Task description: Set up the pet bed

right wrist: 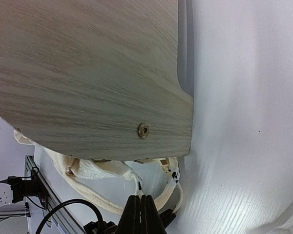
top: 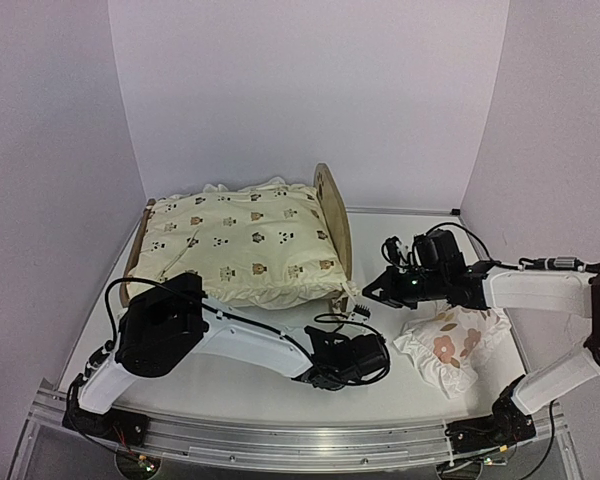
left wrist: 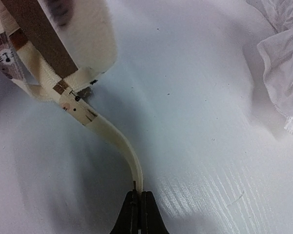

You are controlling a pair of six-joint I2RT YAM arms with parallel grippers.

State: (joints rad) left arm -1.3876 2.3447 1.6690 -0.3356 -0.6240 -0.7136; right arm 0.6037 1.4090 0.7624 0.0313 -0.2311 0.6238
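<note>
Looking down on a white table (top: 400,405) with a faint wood-grain print, boxed in by plain pale walls (top: 310,90) on three sides. A silver aluminium rail (top: 300,440) runs along the near edge where both arms are bolted.

Starting at the left: the small light-wood pet bed (top: 332,200) sits toward the back of the table, left of centre. Its low footboard (top: 130,265) is on the left end and its rounded headboard (right wrist: 88,73) on the right. A puffy cream cushion printed with little animals (top: 245,240) lies on it, covering pretty much the whole base and spilling over the front side.

The left arm lies low across the table in front of the bed and hides part of its near side from the overhead camera. The left gripper (left wrist: 139,197) is down by the bed's front right corner. Its fingers are pressed together, pinching the end of a flat cream tie string (left wrist: 122,146) that runs back to the cushion's corner.

The right gripper (right wrist: 140,202) comes in from the right, just beside the headboard. Its fingers are pressed together too. A loop of string passes right by the tips, but I can't tell if anything's caught. The wood panel fills most of that wrist view, with one screw (right wrist: 143,130) showing.

Furthest right, a small white ruffled pillow with red-brown flowers (top: 450,345) lies on the table near the right forearm, apart from the bed.
</note>
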